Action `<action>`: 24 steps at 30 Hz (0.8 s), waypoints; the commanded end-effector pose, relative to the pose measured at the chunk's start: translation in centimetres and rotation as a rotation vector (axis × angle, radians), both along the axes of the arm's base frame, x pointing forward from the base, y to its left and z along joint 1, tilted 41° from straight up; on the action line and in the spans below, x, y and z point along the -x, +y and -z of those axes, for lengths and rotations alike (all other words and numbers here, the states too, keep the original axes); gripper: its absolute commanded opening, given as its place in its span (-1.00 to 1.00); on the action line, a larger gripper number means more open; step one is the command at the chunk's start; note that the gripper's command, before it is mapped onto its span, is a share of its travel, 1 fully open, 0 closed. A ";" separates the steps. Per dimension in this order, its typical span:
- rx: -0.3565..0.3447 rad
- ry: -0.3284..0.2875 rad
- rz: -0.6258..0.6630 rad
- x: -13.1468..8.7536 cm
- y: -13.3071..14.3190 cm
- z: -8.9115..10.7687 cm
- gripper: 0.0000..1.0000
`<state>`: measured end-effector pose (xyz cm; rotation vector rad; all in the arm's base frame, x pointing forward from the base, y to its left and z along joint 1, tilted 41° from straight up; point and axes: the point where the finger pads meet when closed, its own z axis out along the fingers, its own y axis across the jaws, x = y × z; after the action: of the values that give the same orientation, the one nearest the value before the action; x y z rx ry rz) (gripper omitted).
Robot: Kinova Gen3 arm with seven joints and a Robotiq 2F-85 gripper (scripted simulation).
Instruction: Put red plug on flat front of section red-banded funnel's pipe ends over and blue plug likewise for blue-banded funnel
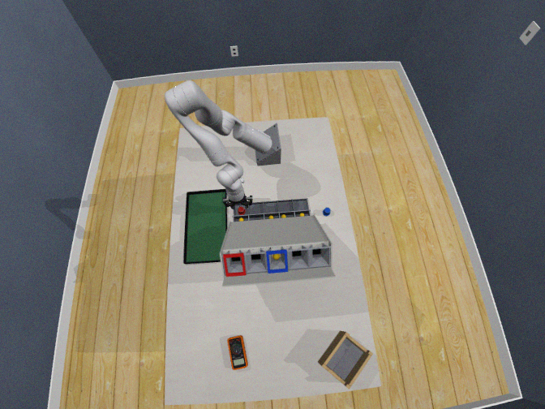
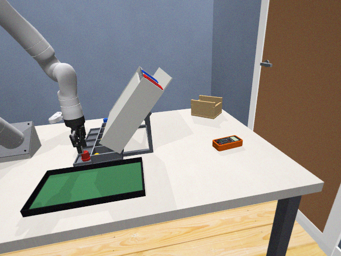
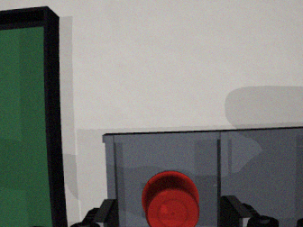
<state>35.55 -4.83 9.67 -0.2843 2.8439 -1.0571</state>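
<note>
On the pale desk (image 1: 272,307) (image 2: 220,170) (image 3: 180,54), my hand (image 1: 238,201) (image 2: 82,149) (image 3: 169,212) hangs apart around the red plug (image 1: 241,210) (image 2: 86,156) (image 3: 172,209); rising crookedly, I could tip it.

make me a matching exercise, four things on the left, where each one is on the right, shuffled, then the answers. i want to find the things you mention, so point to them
Things:
1. red plug (image 1: 241,210) (image 2: 86,156) (image 3: 172,209)
2. blue plug (image 1: 326,211) (image 2: 105,120)
3. claw (image 1: 238,204) (image 2: 82,151) (image 3: 169,212)
4. multimeter (image 1: 238,352) (image 2: 227,142)

Places or states:
A. on the table, off the end of the row of grey sections
B. open, at the red plug
C. in the end section nearest the green tray (image 1: 204,226) (image 2: 91,183) (image 3: 24,122)
D. on the same side of the funnels as the wooden box (image 1: 332,347) (image 2: 204,109)

Pairs: 1-C, 2-A, 3-B, 4-D
</note>
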 end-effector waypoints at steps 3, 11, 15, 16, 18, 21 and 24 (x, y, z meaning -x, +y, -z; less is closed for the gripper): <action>-0.006 0.000 -0.008 -0.1 0.6 -0.3 0.30; -0.008 -0.004 -0.006 0.3 1.9 -1.8 0.30; -0.008 -0.004 -0.006 0.3 1.9 -1.8 0.30; -0.008 -0.004 -0.006 0.3 1.9 -1.8 0.30; -0.008 -0.004 -0.006 0.3 1.9 -1.8 0.30; -0.008 -0.004 -0.006 0.3 1.9 -1.8 0.30; -0.008 -0.004 -0.006 0.3 1.9 -1.8 0.30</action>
<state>35.31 -3.14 11.34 -0.2843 2.8404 -1.0440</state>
